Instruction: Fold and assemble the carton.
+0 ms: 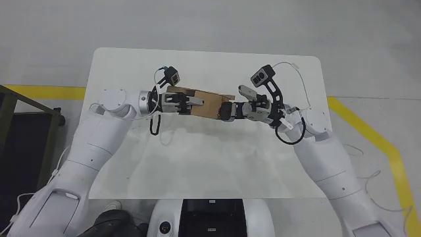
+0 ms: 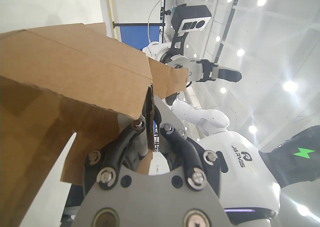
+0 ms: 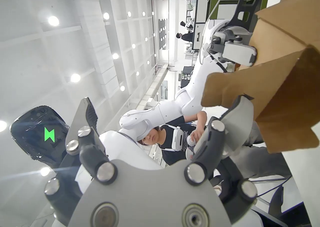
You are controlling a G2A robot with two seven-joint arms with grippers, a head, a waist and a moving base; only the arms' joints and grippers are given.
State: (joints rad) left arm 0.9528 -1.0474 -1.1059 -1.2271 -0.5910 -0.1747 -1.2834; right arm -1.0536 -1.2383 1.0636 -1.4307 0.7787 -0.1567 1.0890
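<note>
**Item: carton** (image 1: 204,103). Brown corrugated board, partly opened, flaps loose. We find it over the middle of the white surface (image 1: 197,164), spanning the gap between the two arms. We cannot tell whether it rests on the surface or hangs above it.

**Left end effector** (image 2: 150,110). We record it as clamped tight on the raw edge of one carton panel, the board pinched between both fingers at the carton's left end.

**Right end effector** (image 3: 163,102). We record it as spread wide and gripping nothing. One finger (image 3: 237,112) lies against a loose end flap (image 3: 222,90) at the carton's right end. The other finger stands well apart from the board.

**Handling, as we judge it.**
- Weight: light, probably enough so for a single pinch at one edge to carry it.
- Stiffness: firm across the flat panels, but ready to hinge at every scored crease, so the body may skew or collapse if it is pushed off-square.
- Surface: dry and matt, so the pads should not slide much.
- Fragility: cut edges and flap corners would crush or tear under a hard squeeze, and a bend made away from a score line would stay.

**Where to take hold, as we judge it.** We favour a panel edge close to a crease, where the board is best supported. Flaps are better pressed flat-on near their hinge than pinched at the tip.
</note>
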